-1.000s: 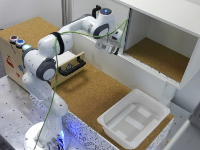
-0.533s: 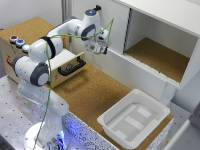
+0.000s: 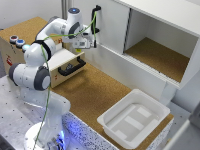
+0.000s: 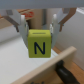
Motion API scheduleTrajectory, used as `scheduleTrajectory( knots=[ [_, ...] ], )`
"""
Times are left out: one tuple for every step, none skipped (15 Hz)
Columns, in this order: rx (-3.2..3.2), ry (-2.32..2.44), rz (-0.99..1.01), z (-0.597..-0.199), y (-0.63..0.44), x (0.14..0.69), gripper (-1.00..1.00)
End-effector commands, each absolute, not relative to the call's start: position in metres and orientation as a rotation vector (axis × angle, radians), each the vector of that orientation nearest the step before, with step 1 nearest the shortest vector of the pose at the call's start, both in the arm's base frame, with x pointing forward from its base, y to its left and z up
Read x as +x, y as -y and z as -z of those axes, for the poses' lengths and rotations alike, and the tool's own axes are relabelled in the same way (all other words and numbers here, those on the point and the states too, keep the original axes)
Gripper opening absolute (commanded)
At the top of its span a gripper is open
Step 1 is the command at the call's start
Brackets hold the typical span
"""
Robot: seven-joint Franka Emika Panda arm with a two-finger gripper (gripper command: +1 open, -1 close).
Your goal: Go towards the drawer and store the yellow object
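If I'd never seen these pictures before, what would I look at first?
Probably the bright yellow-green block with a big dark "N" on it, held between the gripper fingers in the wrist view. Next comes the big white robot arm, bending over the pale wooden drawer with its black bar handle. You'd also spot the white plastic tub on the cork tabletop, toward the exterior view's right.

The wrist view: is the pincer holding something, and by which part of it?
Yes. The pincer holds the yellow object, a block marked N, by its upper part, one finger on each opposite side.
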State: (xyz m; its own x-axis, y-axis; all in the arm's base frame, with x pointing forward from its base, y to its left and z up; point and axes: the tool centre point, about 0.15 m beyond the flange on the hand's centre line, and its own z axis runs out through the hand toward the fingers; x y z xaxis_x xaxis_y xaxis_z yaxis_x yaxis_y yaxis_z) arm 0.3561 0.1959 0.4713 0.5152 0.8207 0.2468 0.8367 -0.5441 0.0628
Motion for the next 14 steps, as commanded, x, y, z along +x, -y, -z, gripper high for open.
scheduleTrajectory(
  knots=[
    [-2.415,1.825,0.267,-0.458,-0.262,0.344,-1.0],
    [-2.353,1.89,0.251,-0.453,-0.273,0.341,-1.0],
    [-2.306,1.954,0.237,-0.446,-0.283,0.339,-1.0],
    [-2.245,2.006,0.225,-0.442,-0.29,0.338,-1.0],
    [-2.171,2.062,0.209,-0.435,-0.295,0.338,-1.0],
    [-2.102,2.109,0.22,-0.43,-0.297,0.337,-1.0],
    [-2.041,2.153,0.228,-0.424,-0.298,0.336,-1.0],
    [-2.003,2.183,0.241,-0.418,-0.297,0.335,-1.0],
    [-1.961,2.212,0.231,-0.411,-0.296,0.334,-1.0],
    [-1.929,2.24,0.228,-0.403,-0.295,0.332,-1.0],
    [-1.909,2.246,0.223,-0.393,-0.295,0.331,-1.0],
    [-1.892,2.232,0.21,-0.385,-0.297,0.331,-1.0],
    [-1.878,2.201,0.161,-0.378,-0.3,0.332,-1.0],
    [-1.857,2.198,0.152,-0.372,-0.303,0.331,-1.0]
  ],
)
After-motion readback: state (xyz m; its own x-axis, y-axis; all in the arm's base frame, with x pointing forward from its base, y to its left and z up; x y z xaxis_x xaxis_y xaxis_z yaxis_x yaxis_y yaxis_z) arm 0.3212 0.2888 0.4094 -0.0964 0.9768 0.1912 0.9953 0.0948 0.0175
